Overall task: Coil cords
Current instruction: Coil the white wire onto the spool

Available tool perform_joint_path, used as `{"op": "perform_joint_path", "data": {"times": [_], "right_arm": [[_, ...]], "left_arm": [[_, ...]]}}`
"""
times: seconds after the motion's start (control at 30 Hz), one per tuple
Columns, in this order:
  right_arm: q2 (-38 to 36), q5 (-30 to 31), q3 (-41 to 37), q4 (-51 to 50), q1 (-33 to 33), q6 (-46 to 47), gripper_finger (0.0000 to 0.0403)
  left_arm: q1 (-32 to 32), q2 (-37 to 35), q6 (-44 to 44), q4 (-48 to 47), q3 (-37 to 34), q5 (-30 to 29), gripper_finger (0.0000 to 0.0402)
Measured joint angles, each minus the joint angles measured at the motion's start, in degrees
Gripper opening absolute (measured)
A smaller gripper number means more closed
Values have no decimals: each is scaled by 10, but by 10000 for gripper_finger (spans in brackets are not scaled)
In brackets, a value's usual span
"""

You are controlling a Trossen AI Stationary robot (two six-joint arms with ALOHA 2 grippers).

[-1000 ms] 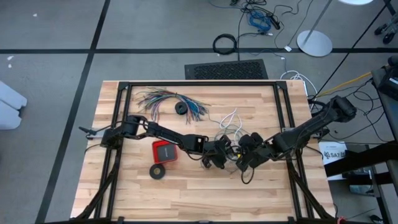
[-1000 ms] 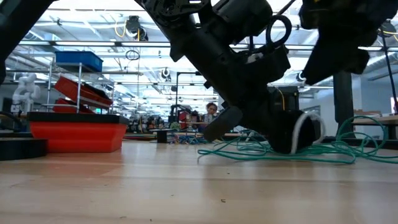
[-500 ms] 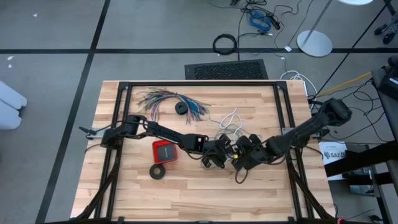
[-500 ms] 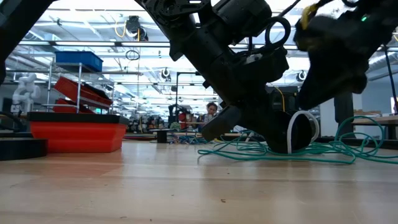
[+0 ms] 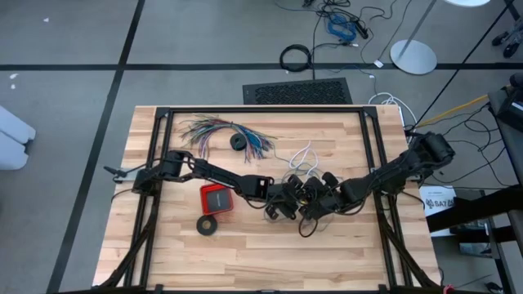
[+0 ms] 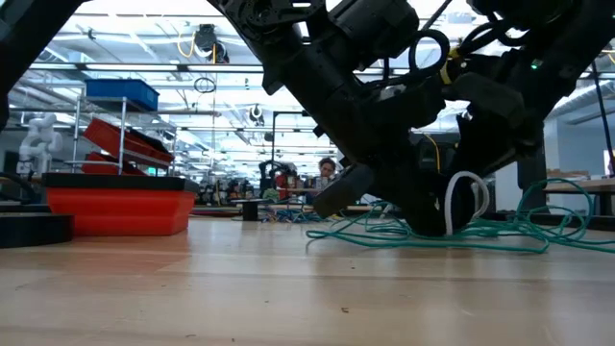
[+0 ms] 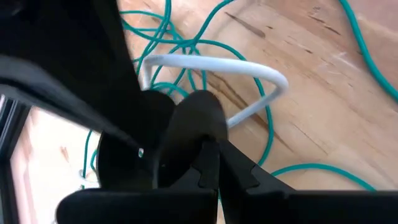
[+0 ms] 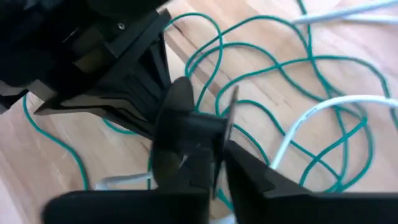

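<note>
On the wooden surface (image 5: 163,245), a loose tangle of teal-green wire (image 6: 500,231) lies just right of the red box (image 5: 216,198), with the white cord (image 5: 304,157) looping through it and trailing toward the surface's far edge. Both arms meet over this tangle. The left pincer (image 5: 288,204) sits nearest the red box, fingers together, and a white loop arches over the teal strands. The right pincer (image 5: 315,202) is just beyond it, touching or nearly so, its fingers (image 8: 249,171) drawn together; whether they pinch any cord I cannot tell.
</note>
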Motion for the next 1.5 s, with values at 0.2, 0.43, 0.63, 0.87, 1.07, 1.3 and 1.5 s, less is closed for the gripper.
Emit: {"op": "perform_joint_path", "data": {"times": [0.2,0.43,0.63,0.87,1.07,1.3,1.5], "right_arm": [[-13,21,0,-14,1,-5,1],[-38,55,0,-12,3,-36,0],[-87,106,0,8,13,-127,0],[-146,197,0,56,54,-274,0],[-182,258,0,107,88,-389,0],[-191,319,0,156,127,-509,0],[-190,342,0,218,138,-600,0]], "left_arm": [[1,-2,-19,-24,-3,-32,16],[1,-79,-58,-119,-2,-83,63],[5,-188,-113,-217,-1,-120,79],[28,-329,-178,-270,-2,-88,79],[57,-440,-195,-117,-111,0,79],[75,-488,-277,210,-346,84,80],[68,-464,-328,466,-477,87,80]]}}
